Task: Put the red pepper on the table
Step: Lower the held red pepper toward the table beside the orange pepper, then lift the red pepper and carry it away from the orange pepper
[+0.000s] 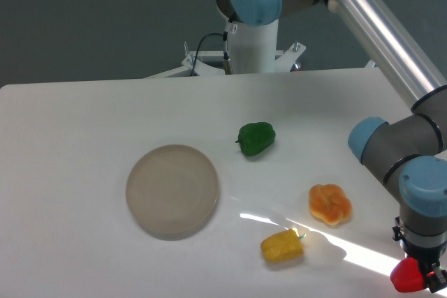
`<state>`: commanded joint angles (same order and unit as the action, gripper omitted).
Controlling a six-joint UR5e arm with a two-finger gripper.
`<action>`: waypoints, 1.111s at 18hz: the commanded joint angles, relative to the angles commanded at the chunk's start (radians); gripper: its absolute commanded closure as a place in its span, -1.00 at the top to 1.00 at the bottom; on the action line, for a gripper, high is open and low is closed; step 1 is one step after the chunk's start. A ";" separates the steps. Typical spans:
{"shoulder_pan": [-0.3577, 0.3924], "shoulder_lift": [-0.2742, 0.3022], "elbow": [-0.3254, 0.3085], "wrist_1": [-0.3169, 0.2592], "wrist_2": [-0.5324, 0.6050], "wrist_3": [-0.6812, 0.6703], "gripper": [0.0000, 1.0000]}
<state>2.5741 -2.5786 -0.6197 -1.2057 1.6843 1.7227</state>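
Gripper (420,276) holding the red pepper (405,277) at the lower right corner of the frame.
The gripper is hanging at a slight tilt from the wrist, its fingers pinching the red pepper directly beneath it. The table (70,137) is lying below, though I cannot tell whether the two are touching. The coming move is looking like a short drop and release, well right of the yellow pepper (283,246).
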 joint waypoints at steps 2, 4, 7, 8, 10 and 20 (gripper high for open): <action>-0.011 0.005 -0.014 0.000 -0.002 -0.002 -0.01; -0.015 0.017 -0.023 -0.002 0.000 -0.002 -0.01; -0.029 0.063 -0.095 -0.005 -0.002 -0.003 -0.01; -0.032 0.092 -0.130 -0.009 -0.011 -0.009 -0.01; -0.054 0.136 -0.182 -0.009 -0.021 -0.034 -0.01; -0.058 0.432 -0.549 -0.069 -0.066 -0.058 -0.01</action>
<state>2.5157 -2.1464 -1.1684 -1.2747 1.6183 1.6642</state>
